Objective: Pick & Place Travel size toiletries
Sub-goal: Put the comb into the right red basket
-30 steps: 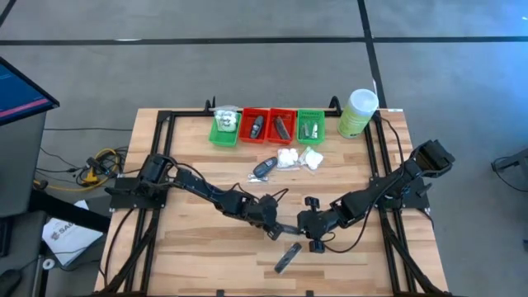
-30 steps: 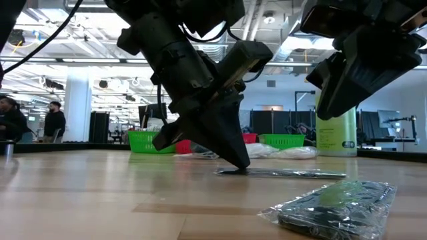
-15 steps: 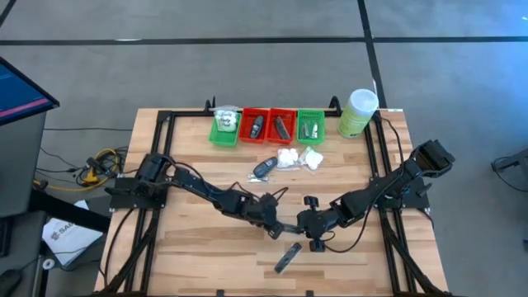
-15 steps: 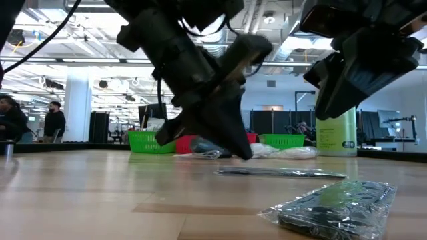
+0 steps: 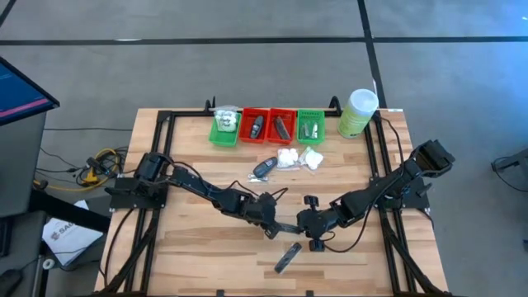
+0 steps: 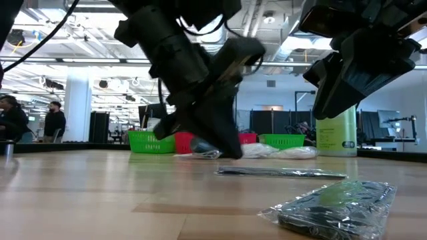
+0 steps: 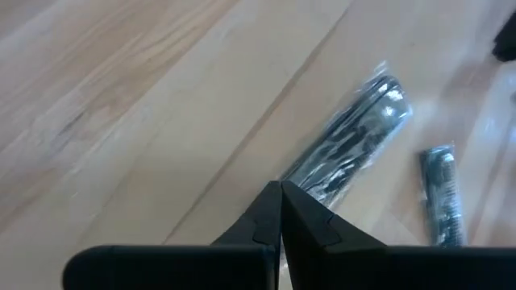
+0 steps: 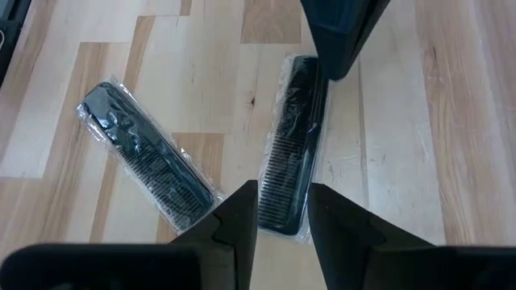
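Note:
Two dark grey flat bars in clear wrap lie flat on the wood. One bar (image 5: 288, 229) (image 8: 292, 173) (image 6: 280, 173) lies between my grippers; the other bar (image 5: 287, 257) (image 8: 149, 173) (image 6: 333, 203) lies nearer the table's near edge. My left gripper (image 5: 273, 228) (image 7: 280, 193) (image 6: 231, 152) is shut and hangs just above the first bar's left end, touching nothing. My right gripper (image 5: 308, 230) (image 8: 282, 211) is open and raised above that bar's right end, one finger to each side in its wrist view.
Along the far edge stand green trays (image 5: 223, 129) (image 5: 310, 124) and red trays (image 5: 269, 125), with a tall pale green canister (image 5: 357, 113) to their right. White packets (image 5: 299, 157) and a black oval piece (image 5: 264, 169) lie in front of them. Bare wood lies to the left.
My left gripper, whose shut tip rested on the flat bar's left end a second ago, has risen off it and drawn slightly toward the table's left. The bar has stayed flat on the wood. My right gripper has kept still.

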Controlling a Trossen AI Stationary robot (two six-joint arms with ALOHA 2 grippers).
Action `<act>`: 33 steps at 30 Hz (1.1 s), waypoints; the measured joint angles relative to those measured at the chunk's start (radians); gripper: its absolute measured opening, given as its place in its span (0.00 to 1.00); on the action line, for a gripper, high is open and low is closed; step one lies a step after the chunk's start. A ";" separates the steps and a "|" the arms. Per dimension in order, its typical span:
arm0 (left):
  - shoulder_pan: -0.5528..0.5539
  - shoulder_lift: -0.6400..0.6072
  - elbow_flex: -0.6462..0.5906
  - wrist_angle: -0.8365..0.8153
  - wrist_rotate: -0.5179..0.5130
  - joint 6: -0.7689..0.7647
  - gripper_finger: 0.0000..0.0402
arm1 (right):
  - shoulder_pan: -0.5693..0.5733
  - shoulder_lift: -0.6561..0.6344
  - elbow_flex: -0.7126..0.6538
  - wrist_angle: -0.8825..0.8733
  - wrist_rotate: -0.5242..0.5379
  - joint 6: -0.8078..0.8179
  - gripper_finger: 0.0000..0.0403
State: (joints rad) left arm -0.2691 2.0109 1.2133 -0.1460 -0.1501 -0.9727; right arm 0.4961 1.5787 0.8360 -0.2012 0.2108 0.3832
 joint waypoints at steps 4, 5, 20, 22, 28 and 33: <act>0.000 0.000 0.000 -0.005 0.008 0.007 0.00 | -0.001 0.000 0.000 0.000 0.000 0.000 0.26; -0.001 0.000 0.000 -0.006 0.008 0.007 0.00 | -0.001 0.000 0.000 0.000 0.000 0.000 0.26; -0.002 0.048 0.006 -0.019 0.045 -0.034 0.00 | -0.001 0.000 0.000 0.001 0.005 -0.039 0.26; -0.002 0.049 0.005 -0.020 0.046 -0.036 0.00 | -0.001 0.000 0.000 0.001 0.009 -0.083 0.26; -0.001 0.051 0.004 -0.023 0.053 -0.038 0.00 | -0.019 0.000 0.000 0.002 0.063 -0.205 0.30; -0.002 0.052 0.003 -0.023 0.054 -0.039 0.00 | -0.077 0.006 0.000 -0.010 0.064 -0.208 0.43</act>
State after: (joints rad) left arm -0.2707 2.0629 1.2162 -0.1686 -0.0958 -1.0115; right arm 0.4192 1.5852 0.8364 -0.2108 0.2752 0.1753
